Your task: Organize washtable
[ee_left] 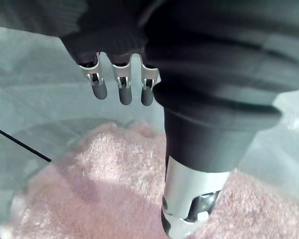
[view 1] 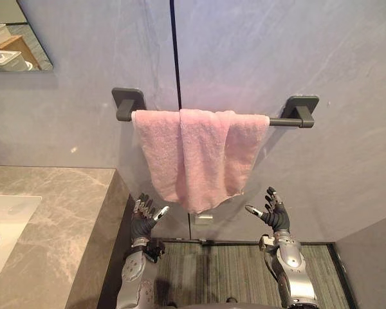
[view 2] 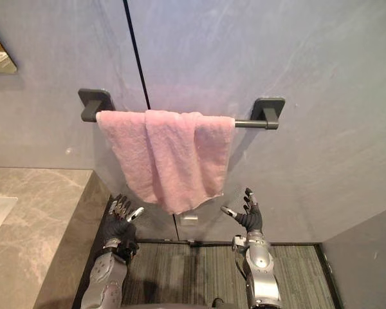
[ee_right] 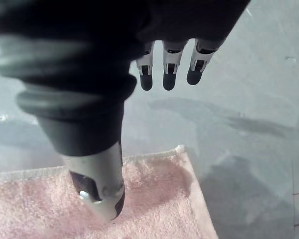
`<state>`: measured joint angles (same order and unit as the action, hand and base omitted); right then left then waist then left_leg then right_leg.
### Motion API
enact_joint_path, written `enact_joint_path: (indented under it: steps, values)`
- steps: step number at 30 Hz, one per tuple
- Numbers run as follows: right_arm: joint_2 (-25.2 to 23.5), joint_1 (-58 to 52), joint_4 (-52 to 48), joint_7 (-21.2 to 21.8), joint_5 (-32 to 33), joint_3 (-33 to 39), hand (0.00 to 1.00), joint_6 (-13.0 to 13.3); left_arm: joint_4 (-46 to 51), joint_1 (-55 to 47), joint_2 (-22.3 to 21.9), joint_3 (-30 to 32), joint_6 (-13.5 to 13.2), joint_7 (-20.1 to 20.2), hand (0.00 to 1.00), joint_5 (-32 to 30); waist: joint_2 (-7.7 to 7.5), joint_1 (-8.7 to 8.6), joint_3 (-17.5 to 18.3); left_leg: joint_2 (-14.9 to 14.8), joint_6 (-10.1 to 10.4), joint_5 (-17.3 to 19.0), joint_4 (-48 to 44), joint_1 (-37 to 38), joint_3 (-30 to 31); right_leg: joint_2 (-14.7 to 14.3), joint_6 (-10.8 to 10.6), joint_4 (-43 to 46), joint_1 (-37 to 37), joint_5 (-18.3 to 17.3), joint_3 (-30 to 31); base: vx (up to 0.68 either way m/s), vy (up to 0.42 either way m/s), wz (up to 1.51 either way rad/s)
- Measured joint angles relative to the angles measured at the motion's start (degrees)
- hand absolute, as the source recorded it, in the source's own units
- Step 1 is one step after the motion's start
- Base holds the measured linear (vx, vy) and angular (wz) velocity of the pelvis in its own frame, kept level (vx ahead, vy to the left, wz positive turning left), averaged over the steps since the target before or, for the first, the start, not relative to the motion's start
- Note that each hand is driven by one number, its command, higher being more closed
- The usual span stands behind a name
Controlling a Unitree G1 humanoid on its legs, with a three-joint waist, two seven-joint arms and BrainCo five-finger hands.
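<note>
A pink towel (view 1: 196, 154) hangs folded over a dark wall rail (view 1: 286, 120) on the grey wall, its lower edge uneven. My left hand (view 1: 143, 219) is raised below the towel's left lower corner, fingers relaxed and holding nothing. My right hand (view 1: 275, 214) is raised below and to the right of the towel, also open and apart from it. In the left wrist view the pink towel (ee_left: 114, 189) shows past the open fingers (ee_left: 123, 89). The right wrist view shows the towel's corner (ee_right: 159, 194) beyond the thumb (ee_right: 102, 194).
A grey marble washtable (view 1: 58, 219) with a white sink (view 1: 3, 225) stands at the left. A mirror corner (view 1: 16, 38) hangs upper left. A small white wall socket (view 1: 204, 219) sits under the towel. Striped flooring (view 1: 212, 270) lies below.
</note>
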<state>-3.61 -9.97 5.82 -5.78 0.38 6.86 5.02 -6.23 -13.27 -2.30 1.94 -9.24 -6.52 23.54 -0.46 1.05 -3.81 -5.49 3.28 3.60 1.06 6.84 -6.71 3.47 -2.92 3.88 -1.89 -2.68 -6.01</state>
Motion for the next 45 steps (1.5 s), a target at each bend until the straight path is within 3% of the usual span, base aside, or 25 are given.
enact_joint_path:
  steps: [10, 14, 17, 22, 26, 30, 35, 40, 45]
  values:
    - [0.1, -4.04, -18.04, -2.96, 1.35, 8.05, 0.0, -0.03, 16.78, -1.99, 0.69, 6.01, -0.27, -1.33, 0.0, -1.92, 0.49, 0.02, 0.36, -0.22, 0.3, 1.43, -2.06, 0.35, -1.3, 0.44, -0.02, 3.05, 0.21, -1.68, -0.01, -0.01, 0.0, -0.02]
    - [0.11, -3.95, -25.36, -3.12, 1.35, 10.64, 0.0, 0.53, 23.77, -2.01, 0.86, 7.8, -2.18, -1.49, 0.0, -2.95, 1.1, -0.11, 1.43, -0.29, 0.48, 1.55, -2.07, 0.71, -1.68, 0.45, 0.05, 3.75, 0.23, -2.36, 0.1, 0.01, -0.003, 0.0]
    - [0.17, -3.06, -31.12, -3.25, 2.12, 11.28, 0.0, 1.69, 29.74, -2.02, 0.91, 7.79, -3.77, -2.41, 0.0, -2.79, 1.48, -0.11, 1.96, -0.35, 0.74, 1.77, -2.2, 1.1, -2.03, 0.48, 0.07, 5.03, 0.48, -3.28, 0.2, 0.0, -0.006, -0.01]
    - [1.94, 2.13, -38.97, -2.04, 5.1, 9.02, 0.0, 6.25, 38.2, -1.55, 2.22, 6.43, -6.94, -2.06, 0.0, -2.56, 2.41, -0.21, 3.12, -0.4, 0.75, 1.81, -2.39, 1.03, -2.8, 0.26, 0.14, 5.51, 1.2, -3.34, 1.18, 0.0, -0.014, -0.1]
    - [4.47, 6.31, -40.52, 3.67, 9.34, 1.92, 0.0, 9.72, 42.46, -0.41, 4.39, 1.5, -8.94, 1.53, 0.0, 0.23, 2.45, -0.22, 3.76, -0.29, 0.74, 1.8, -2.46, 1.39, -2.58, 0.2, 0.15, 5.89, 1.08, -3.33, 1.39, 0.0, 0.0, 0.0]
    - [6.42, 8.79, -40.58, 8.41, 12.06, -4.09, 0.0, 10.32, 42.81, 1.13, 5.96, -3.54, -9.43, 5.49, 0.0, 3.97, 2.55, -0.26, 3.8, 0.31, 0.6, 1.85, -2.79, 1.94, -1.46, -0.05, 0.13, 5.81, 0.16, -3.24, 1.33, -0.03, -0.001, 0.04]
    - [9.09, 10.76, -40.21, 15.17, 15.46, -12.93, 0.0, 10.32, 40.97, 2.31, 7.33, -12.6, -9.68, 11.36, 0.0, 7.36, 2.9, -0.22, 3.82, 0.37, 0.37, 1.94, -3.09, 2.02, -1.21, -0.25, 0.09, 3.35, -1.11, -1.58, 1.46, -0.03, 0.0, -0.01]
    - [12.19, 10.76, -35.76, 18.67, 15.56, -15.76, 0.0, 9.85, 34.67, 3.38, 8.61, -16.28, -8.4, 14.79, 0.0, 7.44, 3.16, -0.47, 3.59, 0.47, 0.27, 1.87, -3.07, 2.09, -1.25, -0.29, 0.0, 1.22, -2.09, -0.25, 1.59, 0.0, 0.002, -0.01]
    - [15.46, 10.3, -30.26, 22.27, 15.26, -17.6, 0.0, 7.75, 29.92, 3.37, 10.24, -18.93, -5.82, 17.96, 0.0, 7.26, 3.37, -0.47, 2.28, 0.46, 0.22, 1.83, -2.99, 2.1, -1.17, -0.42, -0.04, -0.54, -2.9, 0.58, 1.51, 0.0, 0.0, 0.0]
